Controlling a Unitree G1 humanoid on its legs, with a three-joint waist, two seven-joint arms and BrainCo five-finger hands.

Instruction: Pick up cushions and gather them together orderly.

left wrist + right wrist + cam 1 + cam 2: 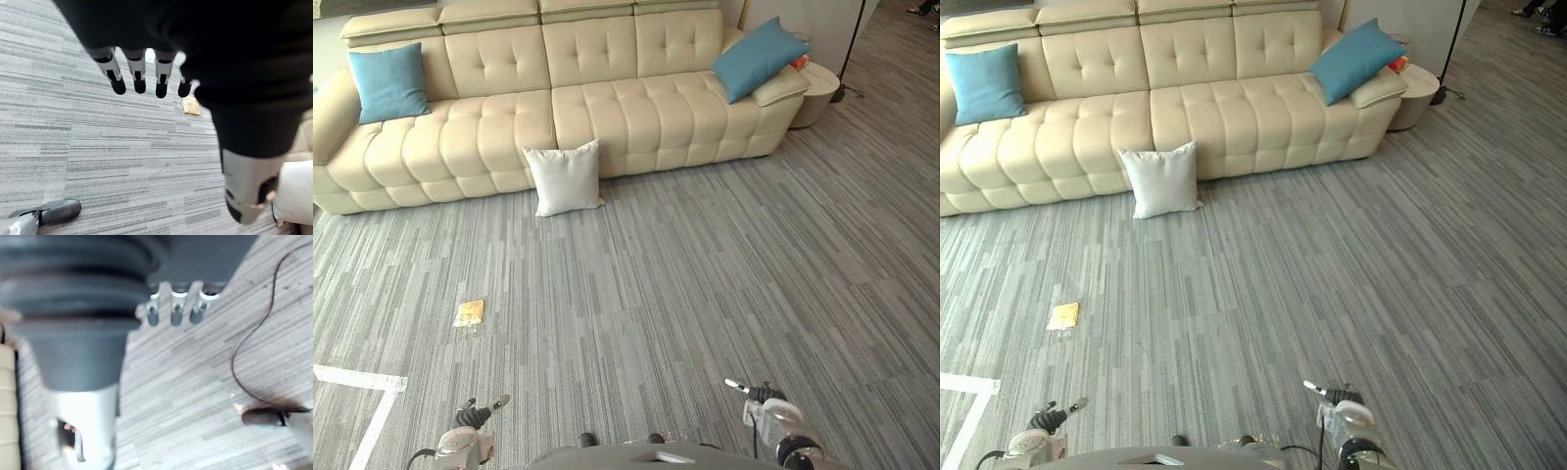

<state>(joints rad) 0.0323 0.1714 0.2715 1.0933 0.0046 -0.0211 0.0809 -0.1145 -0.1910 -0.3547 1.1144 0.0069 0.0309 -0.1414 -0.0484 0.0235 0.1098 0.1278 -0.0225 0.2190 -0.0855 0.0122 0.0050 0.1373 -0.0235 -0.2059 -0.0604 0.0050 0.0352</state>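
Three cushions wait to be gathered, all well ahead of the robot. The white cushion (pixel 565 176) stands upright on the carpet (pixel 705 284) at about 11 o'clock from the robot, its lower edge on the floor and its back leaning against the front of the sofa (pixel 607 108), broad face turned toward the robot. One blue cushion (pixel 388 82) is propped against the sofa back at the far left end, near 10 o'clock, and the other blue cushion (pixel 759 57) leans tilted on the right armrest at about 1 o'clock, just beside a round side table (pixel 818 83). The left hand (pixel 138 78) hangs low by the robot at 7 o'clock in the head view, fingers straight and spread apart, holding nothing. The right hand (pixel 759 397) hangs at 5 o'clock, and its wrist view shows its fingers relaxed over bare carpet, also empty. The white cushion looks the closest and lies a little to the left of straight ahead, so the left hand is the nearer one, though both are well apart from it and the robot would probably have to walk forward first. Its top edge runs side to side, parallel to the sofa front, which suits a grasp from above or by both sides. A small yellow packet (pixel 470 312) lies on the carpet between the left hand and the cushion.
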